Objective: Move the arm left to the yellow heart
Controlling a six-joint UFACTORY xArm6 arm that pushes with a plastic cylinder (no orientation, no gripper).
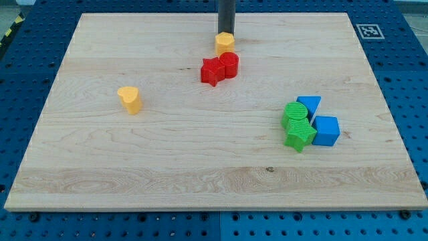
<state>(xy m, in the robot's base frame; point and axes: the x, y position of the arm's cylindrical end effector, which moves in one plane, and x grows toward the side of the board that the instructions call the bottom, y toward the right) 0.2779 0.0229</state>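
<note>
My tip [226, 33] carries nothing, being a bare rod with no grasp; it stands at the view's top, touching or just behind the yellow block [225, 43] above the two red blocks [219, 68]. The yellow heart [130, 99] lies well apart, toward the view's left on the board [200, 167]. Judged from this, the leftward travel is not yet done and nearly all of it remains.

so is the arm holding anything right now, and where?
Nothing held. My tip just meets the top edge of a small yellow block; the yellow heart sits far left.
</note>
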